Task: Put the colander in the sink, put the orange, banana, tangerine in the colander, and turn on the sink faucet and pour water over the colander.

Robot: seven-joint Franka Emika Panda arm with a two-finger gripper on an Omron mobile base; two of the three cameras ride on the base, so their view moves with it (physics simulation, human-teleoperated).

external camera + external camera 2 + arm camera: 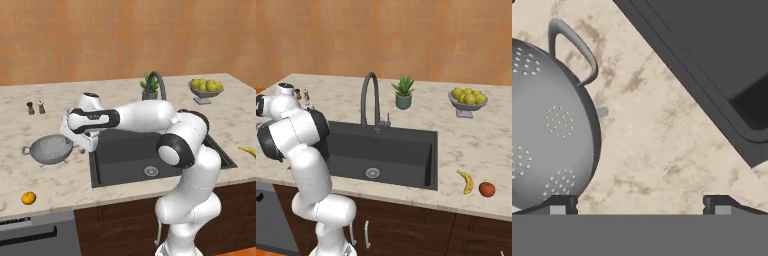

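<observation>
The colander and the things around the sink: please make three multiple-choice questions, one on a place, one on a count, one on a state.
1. Where is the colander?
A. on the counter left of the sink
B. inside the sink
C. beside the fruit bowl

2. How many small shakers stand at the back of the counter?
A. one
B. two
C. four

3. How is the pincer?
A. shut on the colander's handle
B. open and holding nothing
C. shut on the banana

Answers:
1 A: it sits on the marble counter, outside the basin.
2 B: one dark and one light shaker stand together.
3 B: in the hand view its fingertips stand wide apart over bare counter.
</observation>
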